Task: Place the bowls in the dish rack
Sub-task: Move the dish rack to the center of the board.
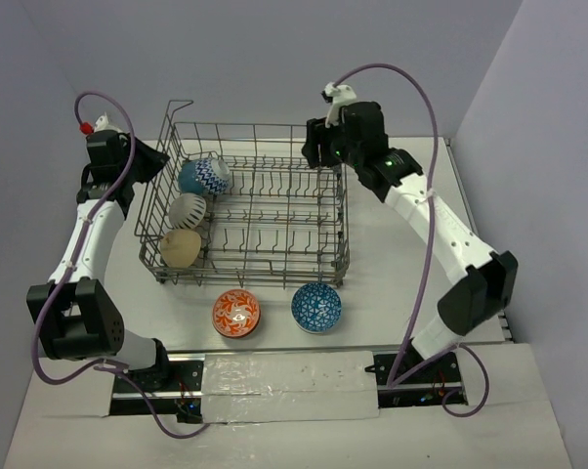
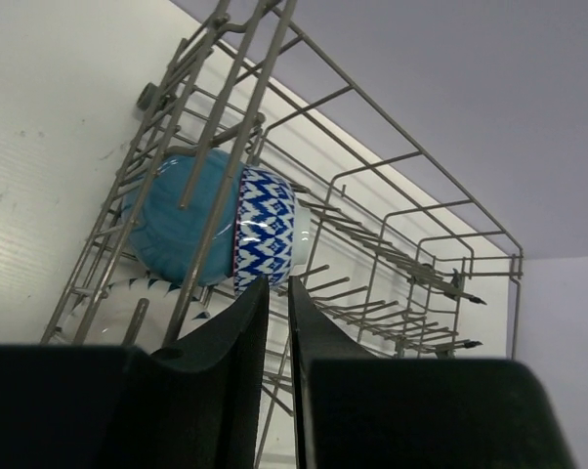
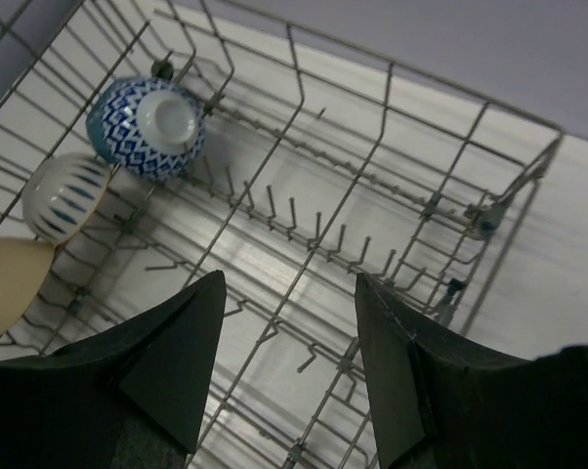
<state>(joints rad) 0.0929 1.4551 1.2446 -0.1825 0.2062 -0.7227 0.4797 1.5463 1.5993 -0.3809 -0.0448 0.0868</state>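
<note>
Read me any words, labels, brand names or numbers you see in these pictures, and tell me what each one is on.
None: no readable word, number, logo or sign shows in any view.
The orange bowl, the blue bowl and the bowls in the dish rack carry only decorative patterns, no lettering.

Top view: even, diffuse overhead light on a bright white bench [image 1: 392, 259], the dish rack [image 1: 274, 210] casting only faint wire shadows. Wrist views: the left hand [image 2: 274, 313] and right hand [image 3: 289, 293] are dark, soft-focus silhouettes; a small highlight marks the blue bowl [image 2: 274, 220].
</note>
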